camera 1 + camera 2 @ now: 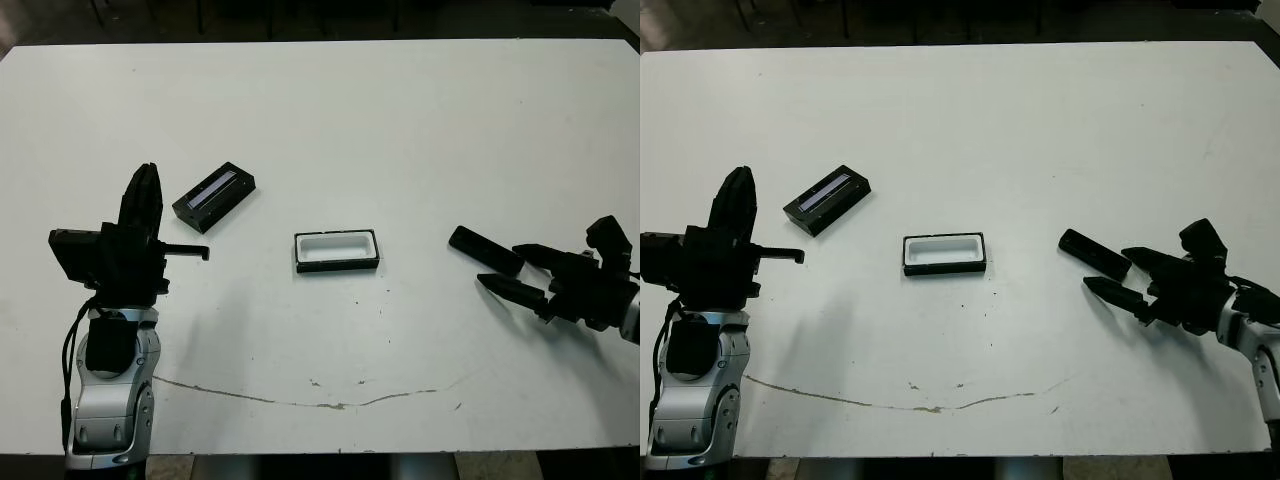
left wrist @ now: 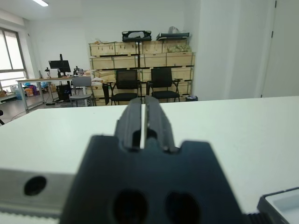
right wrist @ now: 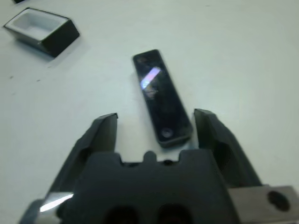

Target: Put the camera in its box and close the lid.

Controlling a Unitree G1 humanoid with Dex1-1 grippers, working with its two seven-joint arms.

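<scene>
Right wrist view is showing the right gripper (image 3: 156, 119) with its two fingers (image 3: 103, 133) spread wide apart, and the near end of the camera (image 3: 161, 95) is lying on the table just between their tips, not touched by them. The camera is flat on the white table (image 1: 400, 130) with a bluish-purple reflection near its far end (this colour is not visible from the head). In the left eye view the right arm is reaching in low from the right edge, its fingers pointing left toward the camera (image 1: 485, 250). The left gripper (image 1: 143, 196) is standing on the left side with the forearm rising from the near edge and the fingers pointing away over the table; the left wrist view is showing these fingers (image 2: 133, 116) pressed together with only a thin slit, holding nothing. The box (image 1: 337, 250) is sitting open in the middle of the table, its white lining facing up, well apart from the camera. Farther back and to the left, the lid (image 1: 213, 196) is lying with its pale strip up, near the left gripper. Beyond the table, the left wrist view is showing chairs (image 2: 161, 81) and stacked wooden crates (image 2: 140, 53).
</scene>
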